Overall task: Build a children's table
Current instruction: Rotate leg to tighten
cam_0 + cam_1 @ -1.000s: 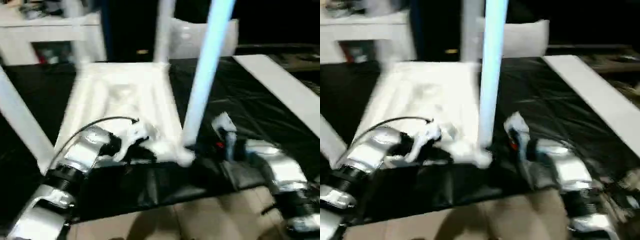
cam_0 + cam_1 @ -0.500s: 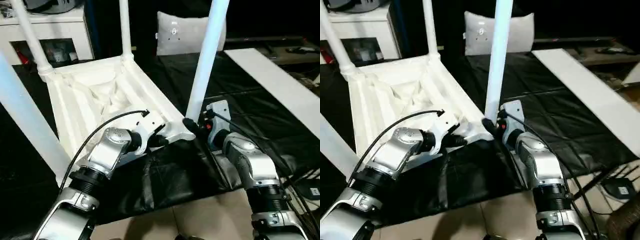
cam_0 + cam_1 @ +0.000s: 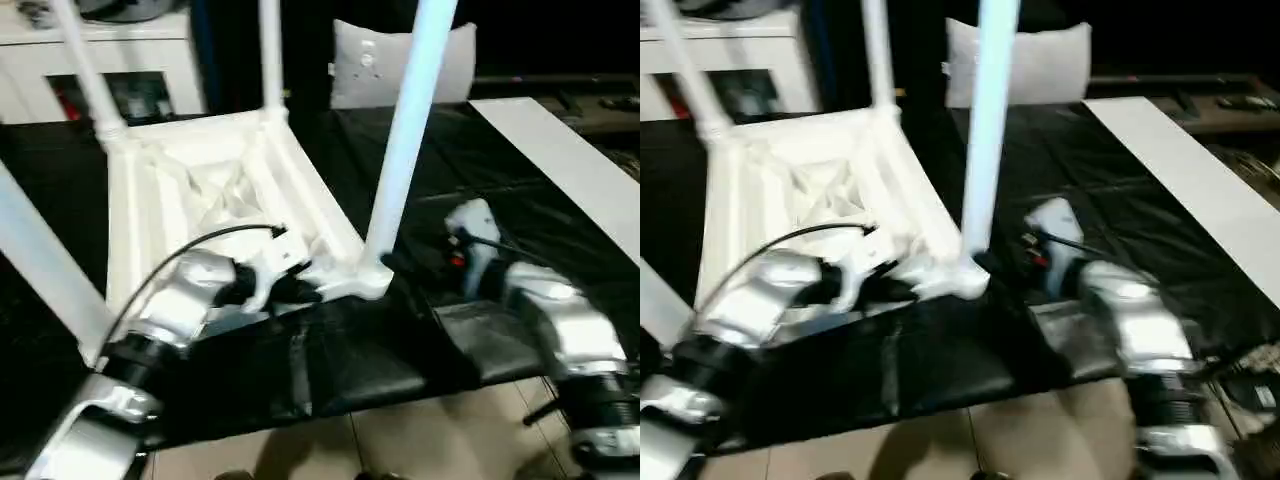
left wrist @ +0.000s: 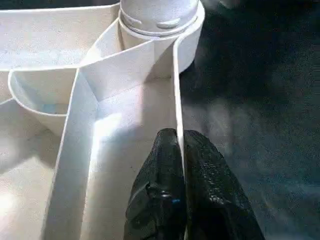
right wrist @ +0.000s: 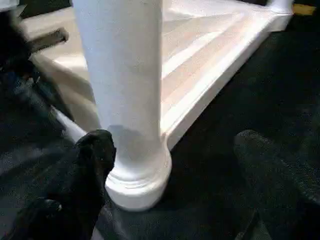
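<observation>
The tabletop (image 3: 215, 215) lies upside down on the black sheet (image 3: 560, 200), near the sheet's front edge. Four legs stand in its corner sockets. The left gripper (image 4: 178, 165) is clenched on the thin rim wall of the tabletop, beside the front corner leg (image 3: 405, 150). The right gripper (image 5: 175, 165) is spread wide, one finger (image 5: 92, 160) just beside that leg's flared base, the other finger well apart. Bare black sheet extends to the right of the leg.

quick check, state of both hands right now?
Left hand: shut on the rim of the tabletop.
Right hand: open, one finger touching the base of the leg, holding nothing.
</observation>
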